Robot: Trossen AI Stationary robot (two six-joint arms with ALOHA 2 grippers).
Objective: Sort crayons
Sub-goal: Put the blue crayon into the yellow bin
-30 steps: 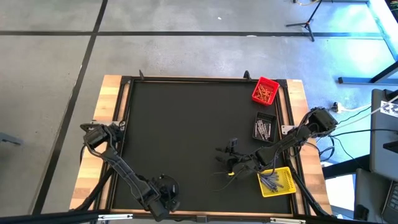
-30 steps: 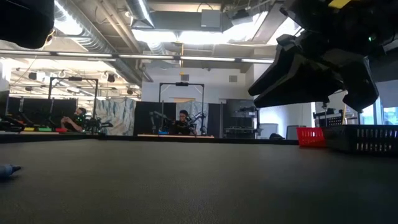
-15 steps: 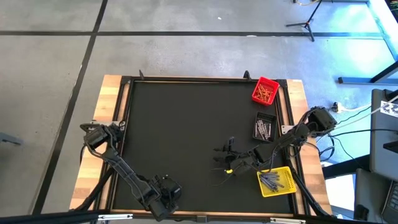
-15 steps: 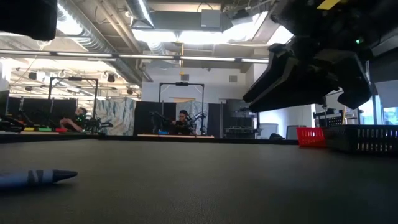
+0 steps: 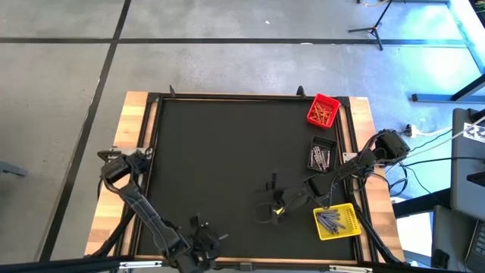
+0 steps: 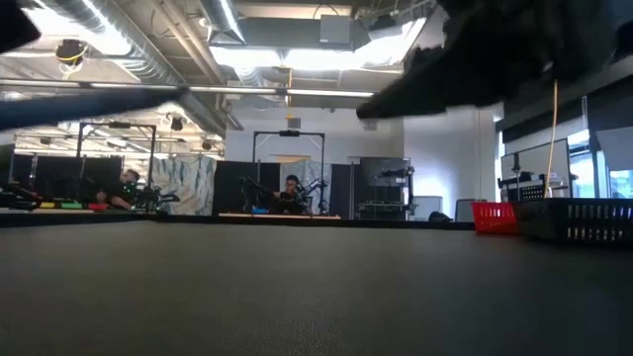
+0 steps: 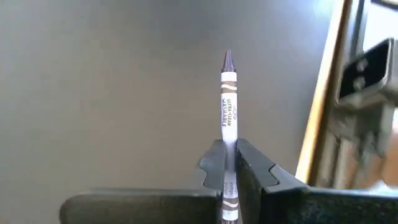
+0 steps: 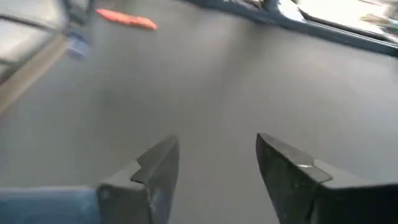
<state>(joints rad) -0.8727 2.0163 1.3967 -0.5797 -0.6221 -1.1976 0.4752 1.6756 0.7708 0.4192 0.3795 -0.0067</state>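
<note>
My left gripper [image 7: 230, 158] is at the mat's near edge, left of the middle [image 5: 200, 233], shut on a bluish-grey crayon [image 7: 228, 102] with a printed wrapper. My right gripper [image 8: 217, 152] stands open over the mat's right half [image 5: 267, 203], left of the yellow bin, with nothing between its fingers. One orange crayon [image 8: 126, 20] lies flat on the mat far ahead of it. Orange crayons fill the red bin [image 5: 323, 111], grey ones lie in the black bin [image 5: 322, 157], and blue-grey ones in the yellow bin [image 5: 336, 221]. My left gripper pinches the crayon's blunt half [image 7: 229, 149] between its two fingers. The crayon lies along the fingers, and its pointed tip [image 7: 227, 59] sticks out well beyond them. It is lifted clear of the mat.
The black mat [image 5: 220, 152] sits in a wooden frame. The three bins line its right side, and the red bin [image 6: 495, 217] and black bin [image 6: 579, 220] also show in the low view. People sit at benches in the room behind.
The bluish crayon lay on the mat at the near left half a second ago. My left gripper has shut on it, rolled and risen, lifting it clear. My right gripper has risen and drifted a little toward the table's left.
</note>
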